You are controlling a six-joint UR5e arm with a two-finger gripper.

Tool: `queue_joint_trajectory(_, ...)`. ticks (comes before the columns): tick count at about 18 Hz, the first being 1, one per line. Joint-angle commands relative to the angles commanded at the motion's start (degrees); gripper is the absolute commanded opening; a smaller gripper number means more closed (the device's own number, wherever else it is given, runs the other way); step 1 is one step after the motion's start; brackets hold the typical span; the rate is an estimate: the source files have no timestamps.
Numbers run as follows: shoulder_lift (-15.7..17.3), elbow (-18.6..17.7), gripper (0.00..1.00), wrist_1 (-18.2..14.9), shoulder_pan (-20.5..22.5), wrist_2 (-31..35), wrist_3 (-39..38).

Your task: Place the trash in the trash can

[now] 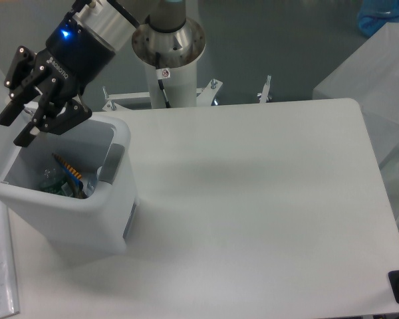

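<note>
Pincer [23, 113] spread and empty above the trash can's [113, 219] far-left rim.
The trash [65, 183], hard to tell apart, lies inside; a careless retreat could knock the rim and tip the can.

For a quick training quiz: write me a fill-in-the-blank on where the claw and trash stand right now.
1. The claw hangs above the ____.
2. Its jaws are ____ and hold nothing.
3. The trash lies ____ the bin.
4. The bin stands near the table's ____ edge in the camera view.

Missing words: bin; open; inside; left
</note>
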Motion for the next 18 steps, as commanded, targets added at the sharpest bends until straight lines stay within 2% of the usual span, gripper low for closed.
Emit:
queue_joint_trajectory(1, 0.0, -0.09, 0.78, 0.0, 0.79, 0.0, -0.09)
queue_joint_trajectory(2, 0.0, -0.17, 1.0, 0.0, 2.01, 0.0, -0.09)
queue_joint_trajectory(8, -1.22, -0.44, 1.0, -0.09, 10.8, 0.0, -0.09)
queue_joint_trajectory(11, -4.3, -0.44, 1.0, 0.0, 16.16, 0.09, 0.52)
queue_joint_trajectory(15, -8.43, -0.35, 1.0, 0.09, 22.58, 0.18, 5.35)
queue_joint_trajectory(16, -9.92, -0.18, 1.0, 0.09, 24.24, 2.0, 7.54)
queue_joint_trajectory(18, -11.77, -0.53, 1.0, -0.09, 24.61, 11.98, 10.8)
